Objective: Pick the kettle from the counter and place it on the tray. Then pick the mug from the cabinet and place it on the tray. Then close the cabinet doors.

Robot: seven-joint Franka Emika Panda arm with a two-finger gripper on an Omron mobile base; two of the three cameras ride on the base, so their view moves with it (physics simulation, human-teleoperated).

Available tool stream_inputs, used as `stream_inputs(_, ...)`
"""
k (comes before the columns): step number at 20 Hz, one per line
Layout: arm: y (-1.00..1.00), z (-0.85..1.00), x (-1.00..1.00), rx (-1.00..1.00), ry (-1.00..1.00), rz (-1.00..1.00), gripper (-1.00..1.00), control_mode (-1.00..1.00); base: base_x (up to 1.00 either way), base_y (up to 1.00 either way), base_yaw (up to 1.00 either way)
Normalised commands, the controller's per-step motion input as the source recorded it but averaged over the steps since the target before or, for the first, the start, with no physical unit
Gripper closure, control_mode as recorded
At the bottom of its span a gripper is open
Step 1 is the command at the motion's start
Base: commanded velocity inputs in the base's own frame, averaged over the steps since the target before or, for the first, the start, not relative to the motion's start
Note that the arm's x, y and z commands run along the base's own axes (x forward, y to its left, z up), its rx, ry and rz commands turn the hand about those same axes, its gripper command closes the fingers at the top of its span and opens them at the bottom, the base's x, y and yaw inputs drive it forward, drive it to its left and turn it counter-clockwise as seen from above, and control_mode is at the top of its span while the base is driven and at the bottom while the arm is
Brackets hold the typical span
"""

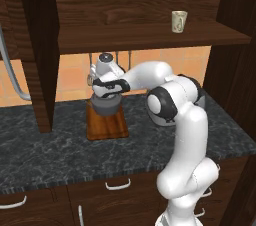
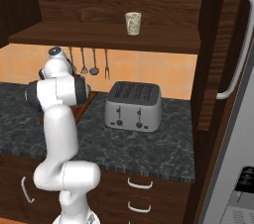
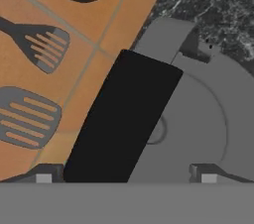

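Observation:
The dark-grey kettle [image 1: 105, 105] stands on the reddish-brown tray [image 1: 107, 125], which lies on the dark marbled counter [image 1: 60, 150]. My gripper [image 1: 104, 97] is at the kettle's handle, tilted towards the tiled wall. In the hand view the gripper [image 3: 126, 176] is open, its two tips wide apart on either side of the kettle's black handle [image 3: 124, 119] and not pressing on it. The grey lid [image 3: 198, 124] shows below the handle. The cream mug [image 1: 179, 21] [image 2: 132, 23] stands on the shelf of the open cabinet [image 1: 150, 37].
Both cabinet doors stand open: the left door [image 1: 39, 50] reaches down near the tray, and the right door [image 2: 214, 49] has a silver bar handle. A silver toaster [image 2: 133, 105] sits right of the arm. Utensils [image 2: 93, 62] hang on the tiled wall.

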Motion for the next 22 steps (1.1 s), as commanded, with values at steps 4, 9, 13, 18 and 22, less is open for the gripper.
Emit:
stream_inputs(4,0.01,0.03,-0.51,0.02,-0.07,-0.01,-1.00,-1.00,0.00,0.00,0.00)
stream_inputs(9,0.01,0.30,-0.43,0.00,-0.29,-0.01,-1.00,-1.00,0.00,0.00,0.00)
stream_inputs(13,0.00,0.24,-0.53,0.00,-0.26,0.00,-1.00,-1.00,0.00,0.00,0.00)
stream_inputs(18,0.00,0.23,-0.94,-0.01,-0.05,0.00,-1.00,-1.00,0.00,0.00,0.00)
stream_inputs(22,-0.11,0.61,-0.80,-0.03,0.00,0.00,-1.00,-1.00,0.00,0.00,0.00)
